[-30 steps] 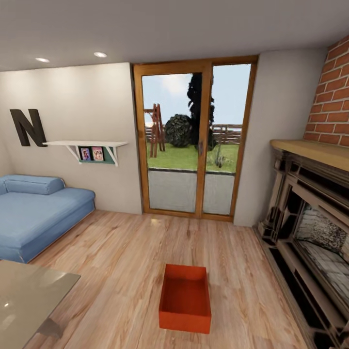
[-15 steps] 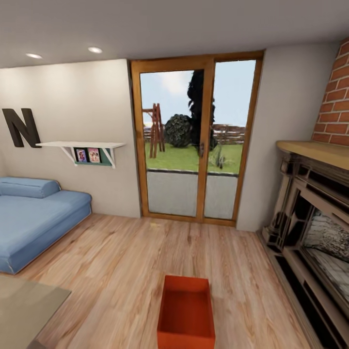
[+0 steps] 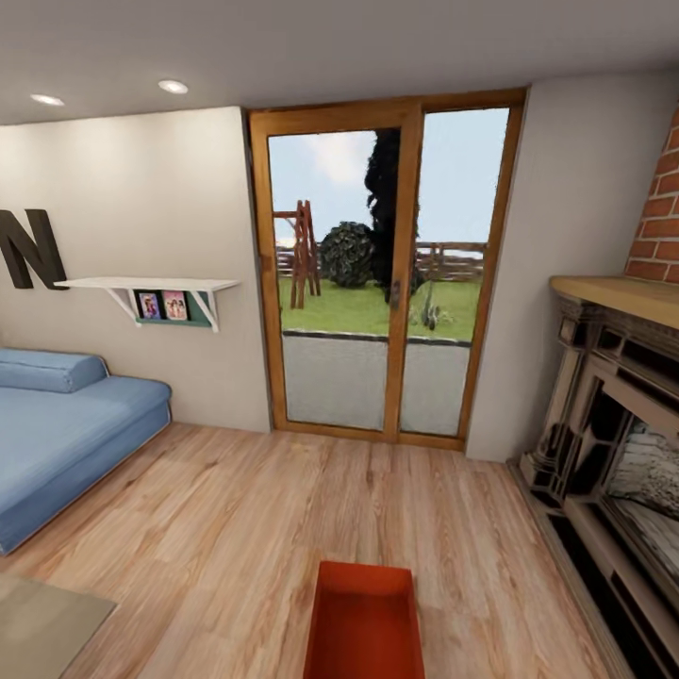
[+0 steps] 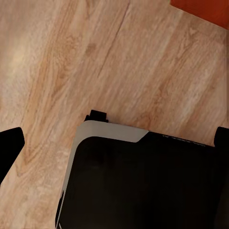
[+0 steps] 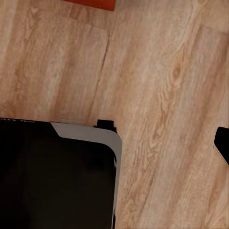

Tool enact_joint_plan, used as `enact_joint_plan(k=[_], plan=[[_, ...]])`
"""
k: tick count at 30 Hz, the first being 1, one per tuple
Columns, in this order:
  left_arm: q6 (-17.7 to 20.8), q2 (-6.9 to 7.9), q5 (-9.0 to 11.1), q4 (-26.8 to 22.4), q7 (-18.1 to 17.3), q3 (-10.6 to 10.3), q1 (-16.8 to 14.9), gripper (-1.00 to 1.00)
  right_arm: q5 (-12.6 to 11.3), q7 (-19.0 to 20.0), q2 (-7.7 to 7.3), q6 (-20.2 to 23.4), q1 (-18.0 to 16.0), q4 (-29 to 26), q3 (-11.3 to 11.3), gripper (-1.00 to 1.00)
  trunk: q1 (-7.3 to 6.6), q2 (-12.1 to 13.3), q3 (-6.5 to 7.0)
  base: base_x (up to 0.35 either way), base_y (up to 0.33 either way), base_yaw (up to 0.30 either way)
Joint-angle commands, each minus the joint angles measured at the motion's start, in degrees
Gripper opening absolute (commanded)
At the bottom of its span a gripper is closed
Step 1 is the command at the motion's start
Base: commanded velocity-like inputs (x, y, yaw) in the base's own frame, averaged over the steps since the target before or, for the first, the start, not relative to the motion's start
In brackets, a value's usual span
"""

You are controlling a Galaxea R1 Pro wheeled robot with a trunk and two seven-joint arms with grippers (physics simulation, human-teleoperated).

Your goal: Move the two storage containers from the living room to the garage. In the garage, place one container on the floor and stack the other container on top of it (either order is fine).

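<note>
The plank floor point(image 3: 236, 509) lies wide and bare ahead of both end effectors; glass doors point(image 3: 382, 273) stand far beyond them, the fireplace point(image 3: 613, 415) well off on the right arm's side, the sofa point(image 3: 66, 424) and a desk corner point(image 3: 42, 627) on the left's. One red bin point(image 3: 363, 622) sits on the planks just ahead of the robot's base point(image 4: 143, 186), between the two arms, a corner showing past each.

Left end effector point(image 4: 117, 143) hangs with fingers spread, empty; of the right end effector point(image 5: 223, 143) I see one finger, so I cannot tell its state.

I'd judge the job is closing in squarely: stop short, lower both arms outside the long walls, and mind the fireplace edge when turning.
</note>
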Motion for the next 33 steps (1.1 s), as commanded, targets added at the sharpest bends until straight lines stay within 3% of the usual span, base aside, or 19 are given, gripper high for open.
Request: enact_joint_plan(k=[1,19,33], plan=[[0.1,0.00,0.5,0.0,0.0,-0.5,0.0,1.00,0.6,0.1,-0.02,-0.2,0.0,0.1,-0.1,1.00,0.05,0.0,-0.02,0.322,0.000,0.000],[0.1,0.00,0.5,0.0,0.0,-0.5,0.0,1.00,0.5,0.1,0.00,-0.4,0.0,0.1,-0.1,1.00,0.05,0.0,-0.02,0.322,0.000,-0.008],[0.0,0.09,0.6,0.0,0.0,-0.5,0.0,1.00,0.5,0.1,0.07,-0.3,0.0,0.1,-0.1,1.00,0.05,0.0,-0.02,0.079,0.000,-0.244]])
